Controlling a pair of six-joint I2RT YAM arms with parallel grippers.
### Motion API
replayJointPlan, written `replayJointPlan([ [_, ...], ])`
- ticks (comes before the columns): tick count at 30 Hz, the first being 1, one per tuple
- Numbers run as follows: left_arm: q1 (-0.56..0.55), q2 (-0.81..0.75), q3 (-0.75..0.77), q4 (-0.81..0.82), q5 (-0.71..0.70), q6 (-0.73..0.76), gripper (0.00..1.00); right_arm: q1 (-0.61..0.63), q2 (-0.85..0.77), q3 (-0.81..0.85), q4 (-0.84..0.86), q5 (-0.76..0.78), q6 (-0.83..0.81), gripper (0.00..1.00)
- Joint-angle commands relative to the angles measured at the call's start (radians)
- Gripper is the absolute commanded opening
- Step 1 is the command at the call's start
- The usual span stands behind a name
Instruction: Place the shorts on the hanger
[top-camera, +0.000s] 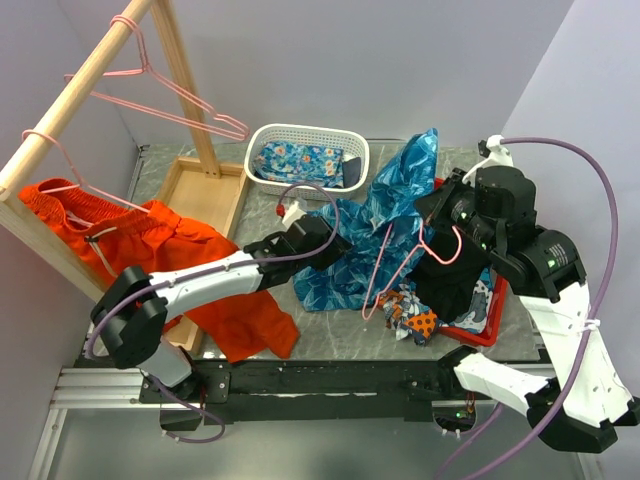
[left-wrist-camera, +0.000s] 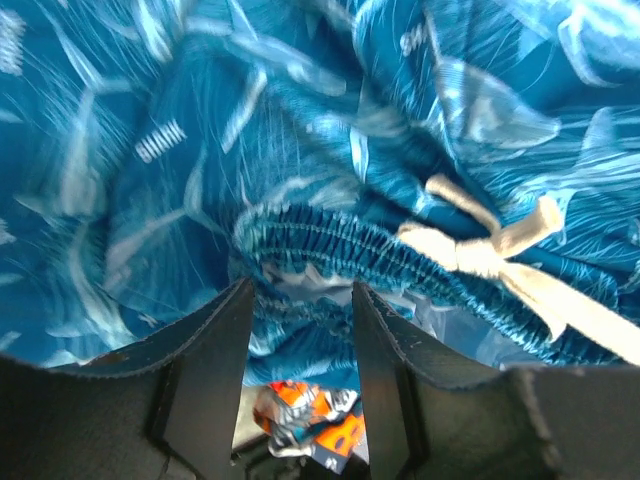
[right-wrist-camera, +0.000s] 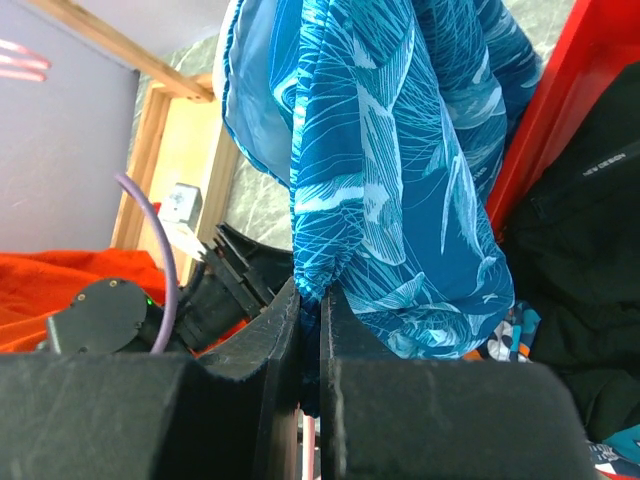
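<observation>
The blue leaf-print shorts (top-camera: 400, 195) hang lifted over the table's middle, their lower part lying on it. My right gripper (top-camera: 437, 215) is shut on a fold of the shorts (right-wrist-camera: 400, 180); a bit of pink shows low between its fingers (right-wrist-camera: 345, 400). A pink wire hanger (top-camera: 385, 270) dangles in front of the shorts, its hook up by the right gripper. My left gripper (top-camera: 322, 240) is open, its fingertips (left-wrist-camera: 240, 330) at the gathered waistband (left-wrist-camera: 330, 245), beside the white drawstring bow (left-wrist-camera: 490, 255).
A red tray (top-camera: 484, 325) at the right holds a black garment (top-camera: 450, 280) and patterned cloth (top-camera: 415, 318). A white basket (top-camera: 262, 140) holds flowered blue cloth. Orange shorts (top-camera: 170, 240) hang from the wooden rack (top-camera: 80, 90), with pink hangers (top-camera: 170, 95) on its pole.
</observation>
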Motion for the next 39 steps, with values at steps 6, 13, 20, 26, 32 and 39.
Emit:
replayJointPlan([
  [6, -0.001, 0.076, -0.015, 0.121, 0.160, -0.110, 0.50, -0.006, -0.034, 0.002, 0.071, 0.044, 0.023, 0.00],
  [13, -0.029, 0.076, -0.044, 0.171, 0.186, -0.109, 0.45, -0.006, -0.006, 0.009, 0.068, 0.119, 0.042, 0.00],
  [20, -0.044, 0.093, -0.095, 0.286, 0.208, -0.113, 0.30, -0.015, 0.020, 0.042, 0.069, 0.148, 0.077, 0.00],
  [26, -0.086, 0.119, -0.115, 0.371, 0.185, -0.084, 0.01, -0.066, 0.051, 0.062, 0.074, 0.174, 0.121, 0.00],
  [32, -0.150, 0.051, -0.202, 0.369, 0.036, -0.090, 0.01, -0.196, 0.078, 0.073, 0.091, 0.162, 0.138, 0.00],
  [39, -0.254, -0.036, -0.242, 0.274, -0.186, -0.101, 0.01, -0.236, 0.109, 0.073, 0.111, 0.198, 0.146, 0.00],
])
